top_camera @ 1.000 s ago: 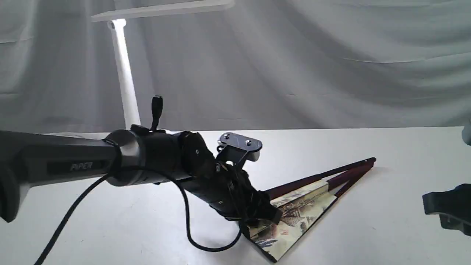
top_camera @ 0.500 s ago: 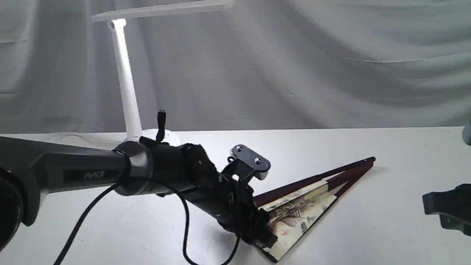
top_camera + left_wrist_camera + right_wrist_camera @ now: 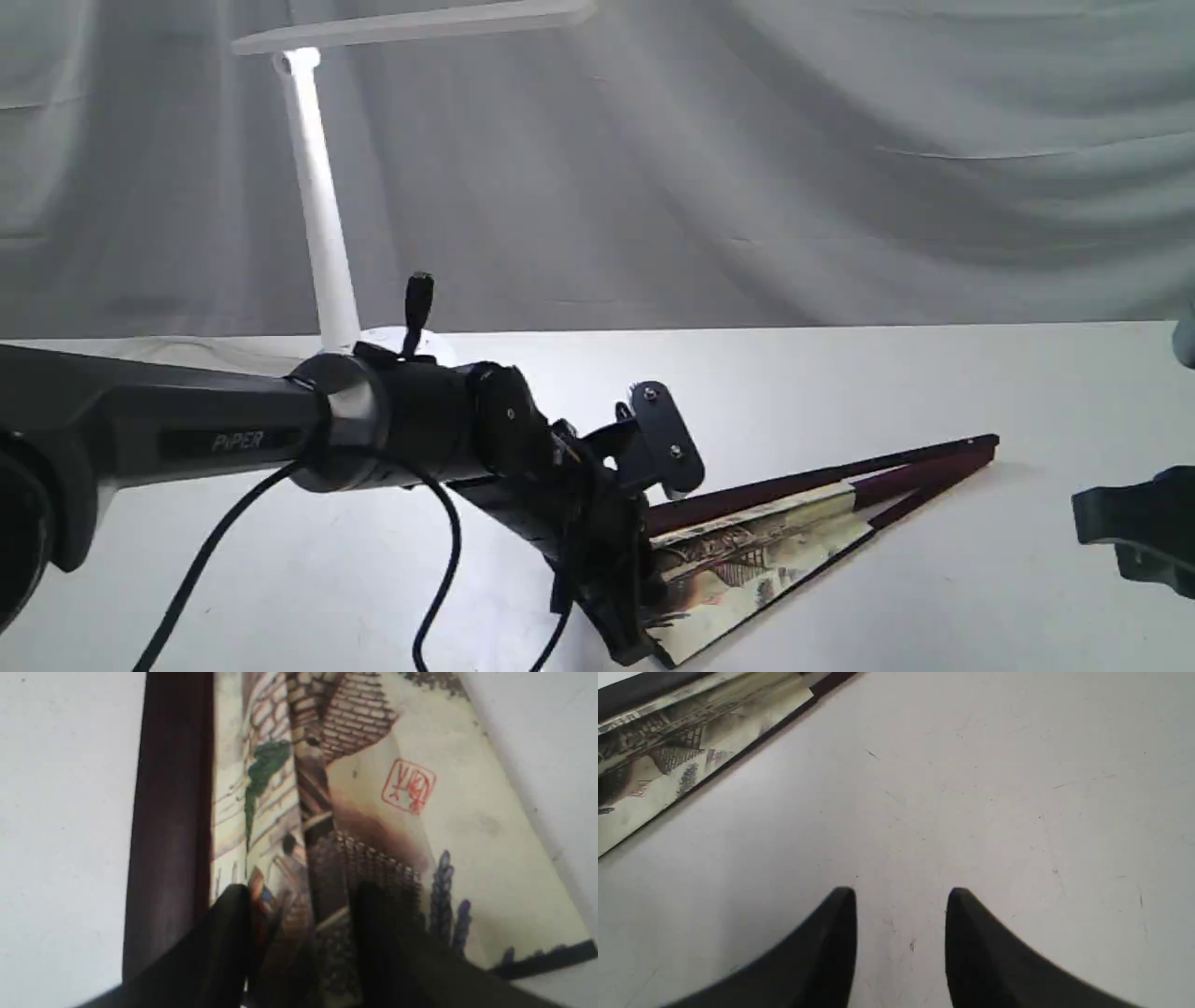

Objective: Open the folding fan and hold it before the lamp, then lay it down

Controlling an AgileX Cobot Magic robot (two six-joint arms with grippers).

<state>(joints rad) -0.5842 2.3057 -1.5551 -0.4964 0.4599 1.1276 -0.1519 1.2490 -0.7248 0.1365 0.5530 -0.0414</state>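
Your left pincer (image 3: 301, 891) straddles the wide end of the fan (image 3: 766, 551), can't tell if it's clamped yet. It lies on the surface (image 3: 840, 392), long axis running away toward your spread, empty right pincer (image 3: 901, 891).

- fan (image 3: 775, 551): partly spread, lying on white table (image 3: 934, 373); maroon ribs meet at its narrow end, painted paper at its wide end.
- left gripper (image 3: 627, 607): black, down on the fan's wide end, touching the paper; jaws partly open.
- cable (image 3: 448, 551): black loop beside the fan's wide end, under the left arm (image 3: 187, 439).
- lamp (image 3: 317, 205): white, upright, well behind the fan's wide end.
- right gripper (image 3: 1134, 537): dark, beyond the fan's narrow end, apart from it.
- cloth (image 3: 840, 140): grey, draped behind the fan.
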